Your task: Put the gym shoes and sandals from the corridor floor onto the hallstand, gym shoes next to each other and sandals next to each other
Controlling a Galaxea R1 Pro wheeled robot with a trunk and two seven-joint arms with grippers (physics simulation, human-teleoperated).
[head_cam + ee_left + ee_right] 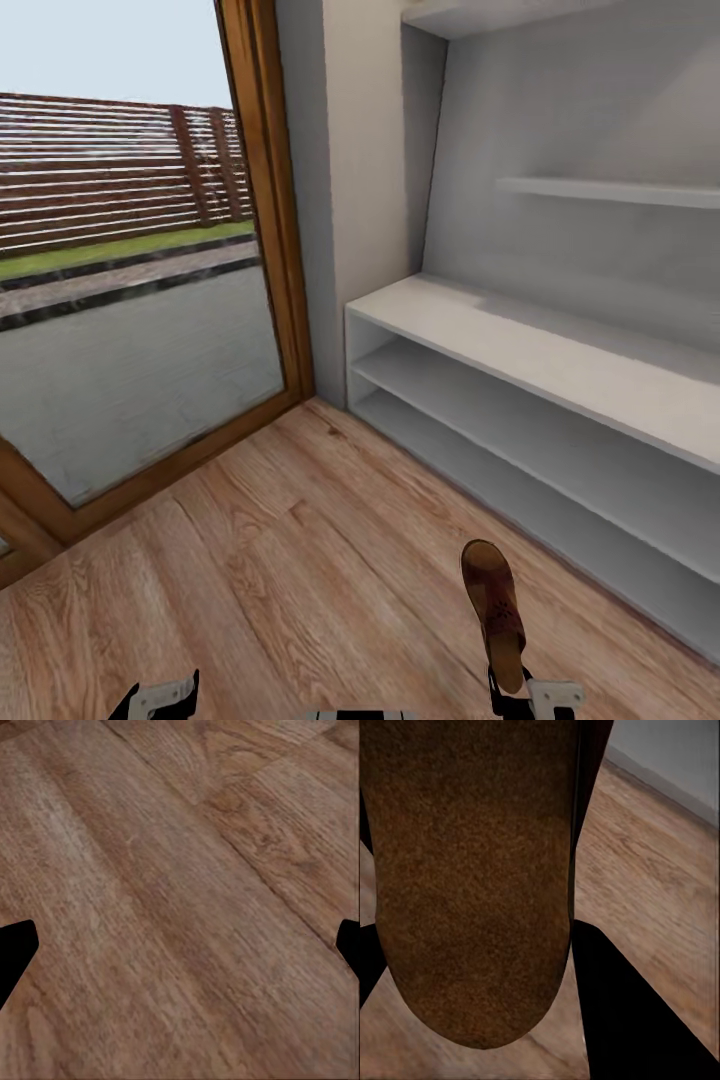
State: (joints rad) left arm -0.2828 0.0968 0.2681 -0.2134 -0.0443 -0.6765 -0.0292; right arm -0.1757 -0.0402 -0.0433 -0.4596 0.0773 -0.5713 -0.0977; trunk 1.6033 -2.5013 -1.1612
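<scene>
At five o'clock in the head view, the right gripper (512, 695) clamps a sandal (493, 610); the left gripper's (180, 952) fingers (15, 949) stand apart above the corridor floor (180, 870).

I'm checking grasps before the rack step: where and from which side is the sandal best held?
By its heel end, as the right claw does now, from the robot's side. The sandal is long and thin, so holding the heel leaves the toe pointing out toward the hallstand, free to set down first.
</scene>
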